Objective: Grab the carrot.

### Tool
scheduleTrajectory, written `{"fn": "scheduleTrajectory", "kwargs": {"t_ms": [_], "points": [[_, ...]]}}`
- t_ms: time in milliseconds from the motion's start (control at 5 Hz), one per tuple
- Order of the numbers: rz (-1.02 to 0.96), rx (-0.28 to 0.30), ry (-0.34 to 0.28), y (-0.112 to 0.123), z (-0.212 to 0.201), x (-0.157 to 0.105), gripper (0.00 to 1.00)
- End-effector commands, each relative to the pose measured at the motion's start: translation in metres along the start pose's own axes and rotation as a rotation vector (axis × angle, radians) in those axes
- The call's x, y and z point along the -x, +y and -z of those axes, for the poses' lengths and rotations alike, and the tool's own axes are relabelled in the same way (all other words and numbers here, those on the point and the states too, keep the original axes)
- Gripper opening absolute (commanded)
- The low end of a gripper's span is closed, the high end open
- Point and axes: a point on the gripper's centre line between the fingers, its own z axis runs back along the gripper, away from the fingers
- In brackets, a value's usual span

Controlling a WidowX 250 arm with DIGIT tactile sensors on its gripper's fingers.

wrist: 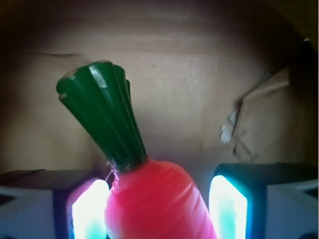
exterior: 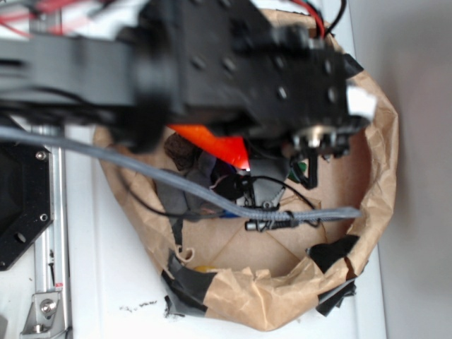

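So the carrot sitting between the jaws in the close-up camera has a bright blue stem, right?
Not quite: the stem is dark green, not blue. The wrist view shows the carrot between the jaws, its ribbed green stem pointing up and away from the camera. The bluish tint is only the glow on the pads at either side.

Smooth glossy plastic carrot (wrist: pixel 154 199), crumpled matt brown paper bag (exterior: pixel 374 176), black tape (exterior: pixel 187 282)
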Motion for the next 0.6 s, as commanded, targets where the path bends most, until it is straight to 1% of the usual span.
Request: {"fn": "scheduleTrajectory", "kwargs": {"t_ms": [0, 200, 400], "points": [[-0.374, 0.192, -0.323, 0.0124, -0.1187, 0.0087, 0.00], [-0.397, 0.171, -0.321, 0.0162, -0.1258, 0.0044, 0.00], [-0.407, 0.139, -0.300, 0.0164, -0.1177, 0.0060, 0.00]]}}
